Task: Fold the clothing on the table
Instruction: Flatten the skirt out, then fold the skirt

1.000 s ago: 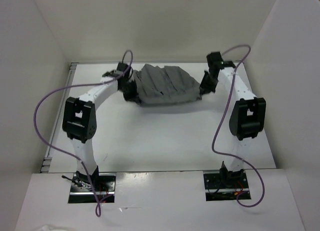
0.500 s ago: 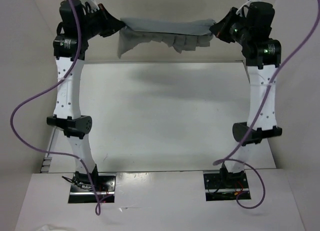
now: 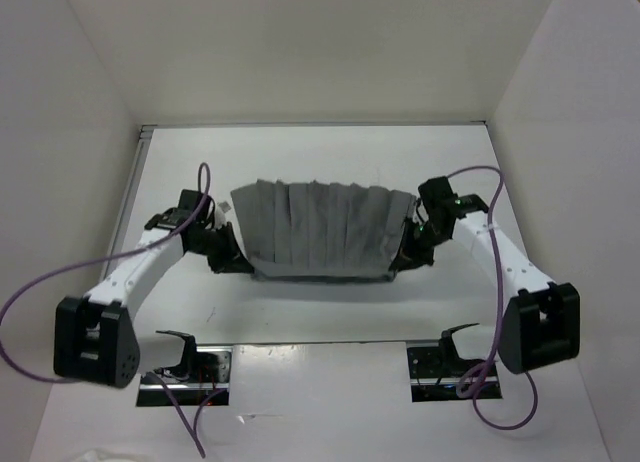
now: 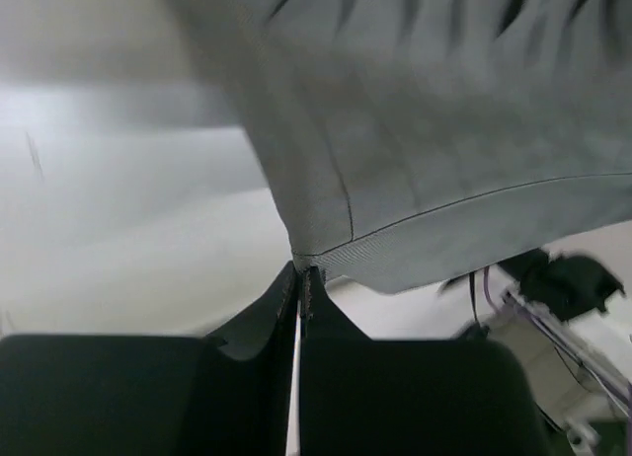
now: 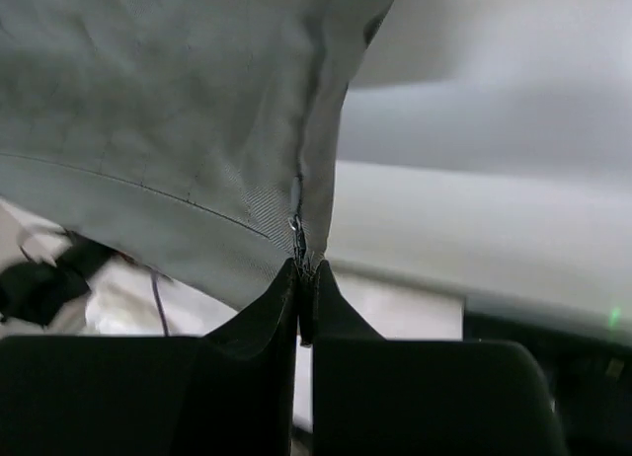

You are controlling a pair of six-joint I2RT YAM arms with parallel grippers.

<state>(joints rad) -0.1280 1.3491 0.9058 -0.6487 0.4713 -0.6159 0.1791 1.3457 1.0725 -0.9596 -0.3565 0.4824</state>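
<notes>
On my overhead feed the left arm (image 3: 150,257) lies low over the bench (image 3: 320,312), its elbow pushed out toward the left wall (image 3: 60,132), with a purple cable (image 3: 30,302) looping off it. The left claw (image 3: 228,254) sits at the near left corner of the clothing (image 3: 320,227). On my left wrist feed its two black fingers (image 4: 267,318) are pressed together, and the corner of the grey fabric is pinched right at their tips, so that claw is clamped narrow on the clothing. A stitched hem (image 4: 444,234) runs away from the pinch along the near edge.

The clothing itself is in the middle of the bench, drawn out wide between the two claws. Its surface is ridged with long creases running from the far edge to the near hem. A dark shadow lies under the near edge. I cannot tell from here whether that edge touches the bench or hangs just above it.

The right claw (image 3: 408,252) holds the near right corner. My right wrist feed shows the same picture mirrored: both fingers (image 5: 336,323) closed against each other, a fold of grey cloth trapped between the tips and rising away from them. The right arm (image 3: 500,257) stretches low toward the right wall, its own purple cable (image 3: 497,282) arching over it.
</notes>
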